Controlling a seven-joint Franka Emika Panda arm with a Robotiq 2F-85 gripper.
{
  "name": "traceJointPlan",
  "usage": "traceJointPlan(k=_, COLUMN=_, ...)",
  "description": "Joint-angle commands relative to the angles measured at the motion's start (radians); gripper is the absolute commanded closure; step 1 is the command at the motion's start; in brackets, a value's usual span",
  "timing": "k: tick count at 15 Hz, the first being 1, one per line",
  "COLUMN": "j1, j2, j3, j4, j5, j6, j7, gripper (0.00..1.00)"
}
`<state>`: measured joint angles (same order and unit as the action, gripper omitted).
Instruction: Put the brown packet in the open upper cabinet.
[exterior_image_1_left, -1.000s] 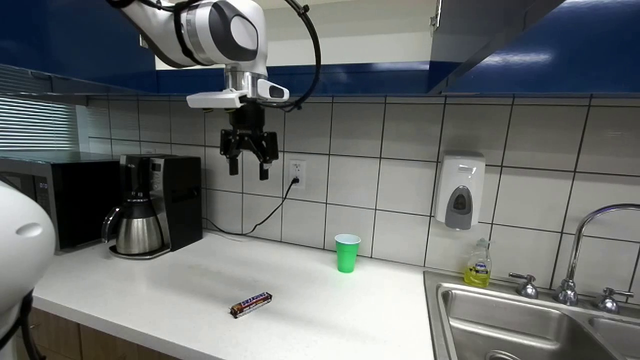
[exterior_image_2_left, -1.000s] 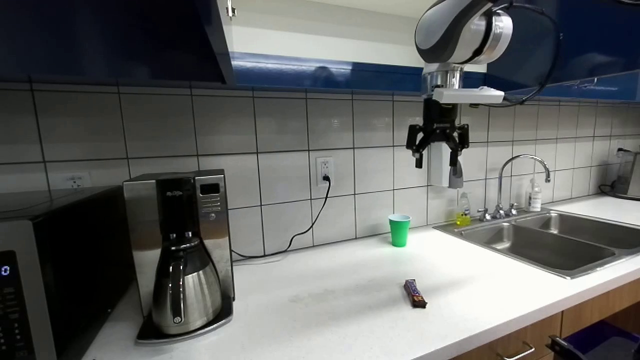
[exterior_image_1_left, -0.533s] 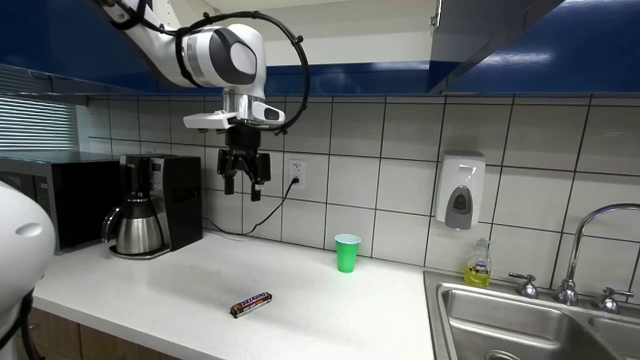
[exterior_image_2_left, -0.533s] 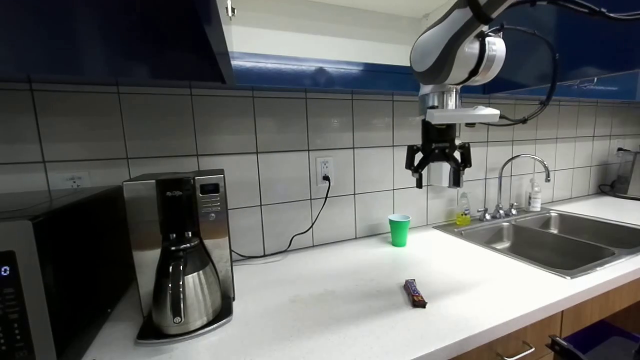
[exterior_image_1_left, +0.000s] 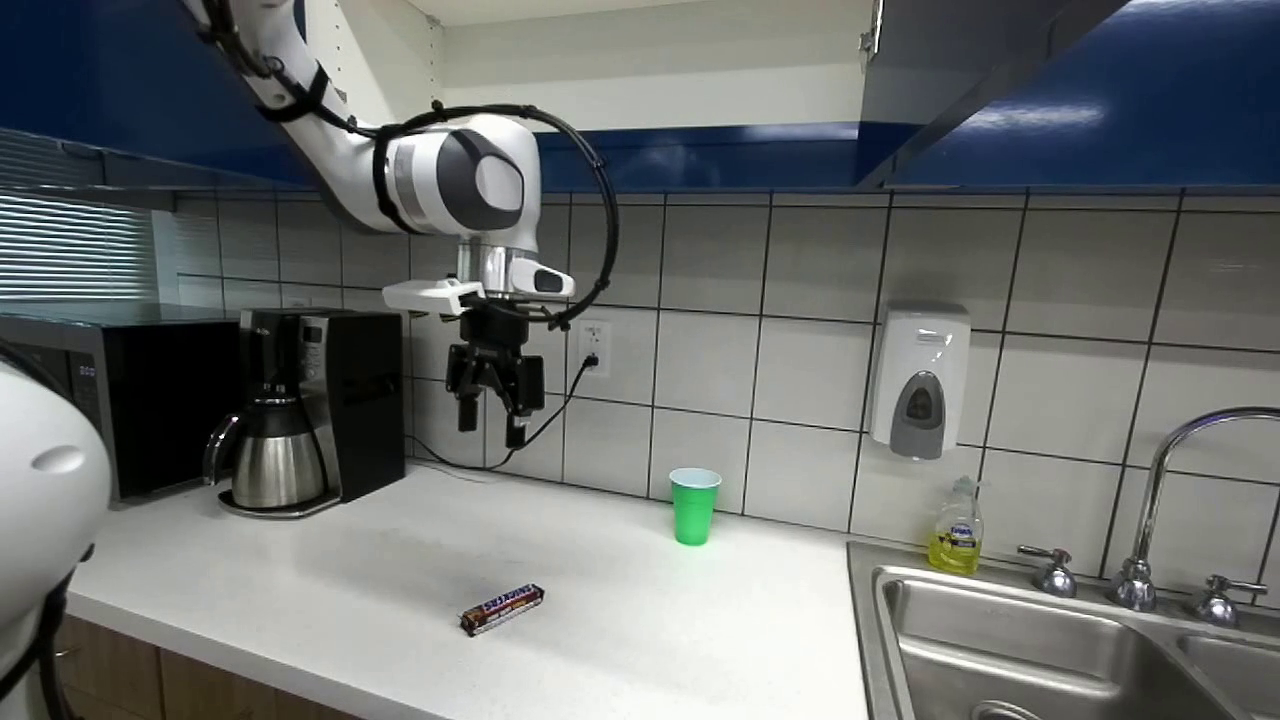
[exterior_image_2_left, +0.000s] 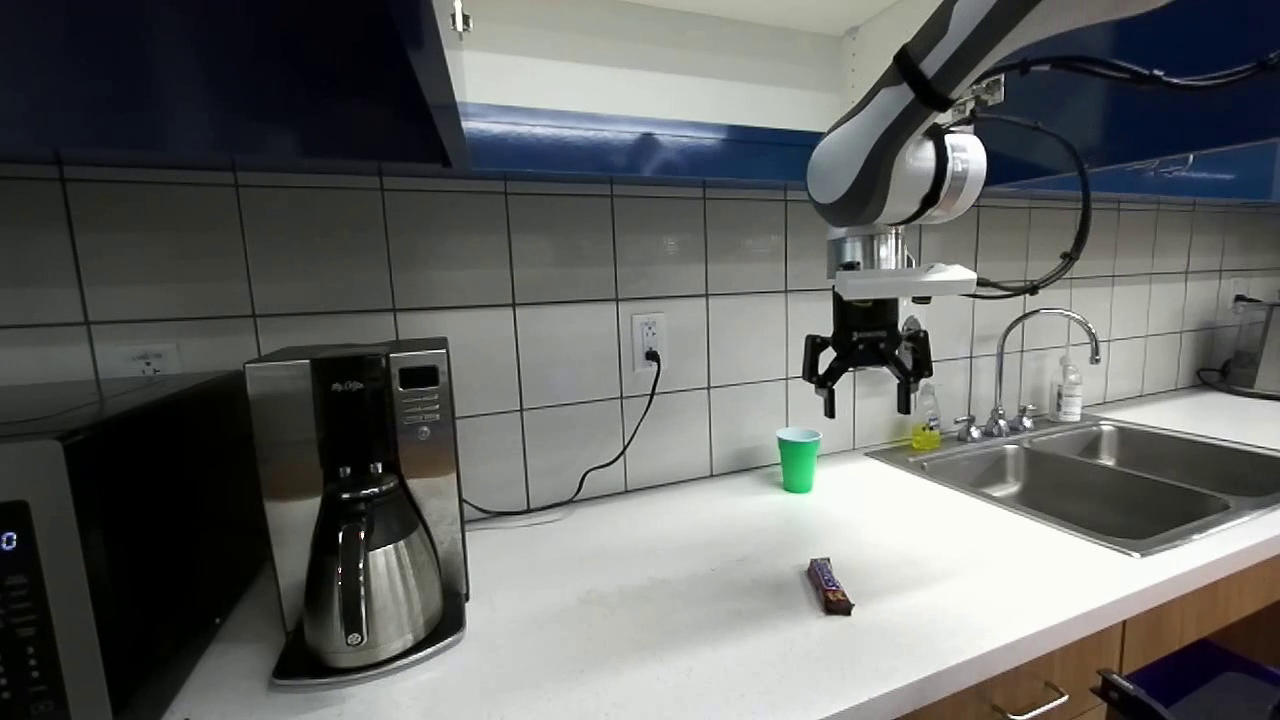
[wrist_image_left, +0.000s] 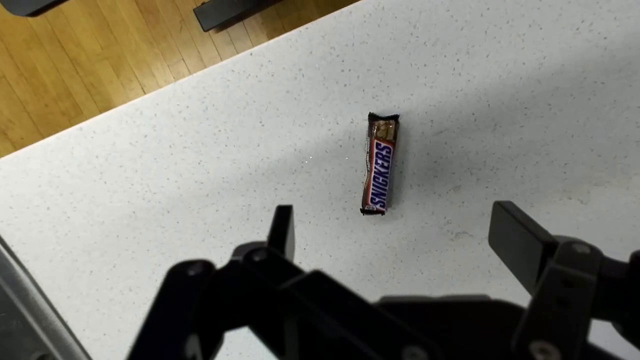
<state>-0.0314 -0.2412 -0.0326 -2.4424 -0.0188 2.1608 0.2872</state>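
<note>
The brown packet, a Snickers bar (exterior_image_1_left: 502, 609), lies flat on the white counter in both exterior views (exterior_image_2_left: 830, 587). It also shows in the wrist view (wrist_image_left: 380, 167), lengthwise between the lines of the fingers and beyond their tips. My gripper (exterior_image_1_left: 492, 424) points down, open and empty, well above the counter and the packet; it shows in an exterior view (exterior_image_2_left: 867, 401) and in the wrist view (wrist_image_left: 394, 227). The open upper cabinet (exterior_image_1_left: 650, 90) has a white interior and blue doors. It stands above and behind the gripper, also in an exterior view (exterior_image_2_left: 640, 65).
A green cup (exterior_image_1_left: 694, 508) stands near the tiled wall, behind the packet. A coffee maker (exterior_image_2_left: 360, 510) and microwave (exterior_image_2_left: 130, 540) stand at one end of the counter. The sink (exterior_image_1_left: 1030, 640), faucet (exterior_image_1_left: 1150, 500), soap bottle (exterior_image_1_left: 957, 530) and wall dispenser (exterior_image_1_left: 920, 382) are at the other end.
My gripper has moved down from just under the cabinet's level toward the counter, staying open. The packet and cup have not moved.
</note>
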Motion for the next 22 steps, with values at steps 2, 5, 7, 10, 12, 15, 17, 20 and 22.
traceJointPlan(k=2, j1=-0.015, j2=0.124, j3=0.007, j4=0.034, j5=0.019, j6=0.079, j7=0.035, gripper=0.00)
traceJointPlan(k=5, j1=-0.014, j2=0.198, j3=-0.004, j4=0.054, j5=0.023, j6=0.119, j7=0.036, gripper=0.00)
traceJointPlan(k=7, j1=-0.013, j2=0.243, j3=-0.010, j4=0.070, j5=0.027, j6=0.141, j7=0.036, gripper=0.00)
traceJointPlan(k=10, j1=-0.008, j2=0.313, j3=-0.016, j4=0.100, j5=0.040, j6=0.171, j7=0.034, gripper=0.00)
traceJointPlan(k=12, j1=-0.001, j2=0.360, j3=-0.015, j4=0.121, j5=0.044, j6=0.188, j7=0.035, gripper=0.00)
traceJointPlan(k=15, j1=0.010, j2=0.415, j3=-0.014, j4=0.146, j5=0.043, j6=0.210, j7=0.039, gripper=0.00)
traceJointPlan(k=17, j1=0.019, j2=0.446, j3=-0.015, j4=0.157, j5=0.039, j6=0.217, j7=0.049, gripper=0.00)
traceJointPlan(k=20, j1=0.033, j2=0.479, j3=-0.013, j4=0.157, j5=0.043, j6=0.233, j7=0.055, gripper=0.00)
traceJointPlan(k=22, j1=0.043, j2=0.494, j3=-0.013, j4=0.146, j5=0.046, j6=0.267, j7=0.064, gripper=0.00)
